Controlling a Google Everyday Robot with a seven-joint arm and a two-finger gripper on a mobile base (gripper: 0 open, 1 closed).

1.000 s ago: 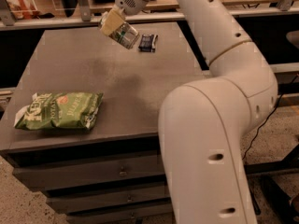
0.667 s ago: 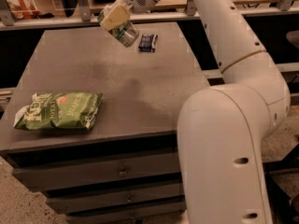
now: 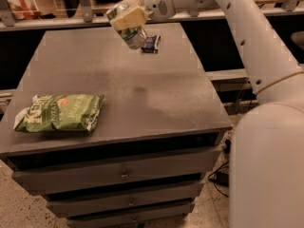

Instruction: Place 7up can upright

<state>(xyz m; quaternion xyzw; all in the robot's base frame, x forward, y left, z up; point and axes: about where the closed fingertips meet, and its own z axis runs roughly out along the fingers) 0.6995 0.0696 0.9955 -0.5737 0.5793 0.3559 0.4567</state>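
Silver-green 7up can point(image 3: 135, 36), tilted, clamped in pincer point(image 3: 127, 19), aloft over far table point(image 3: 156, 94)

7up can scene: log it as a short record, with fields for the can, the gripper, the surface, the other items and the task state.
can: 7up can, tilted, held in the air, not yet set down
gripper: gripper, shut on the can, above the far part of the surface
surface: grey cabinet top, drawers below
other items: green chip bag lying flat near the front left; small dark packet near the far edge
task state: can not yet standing upright
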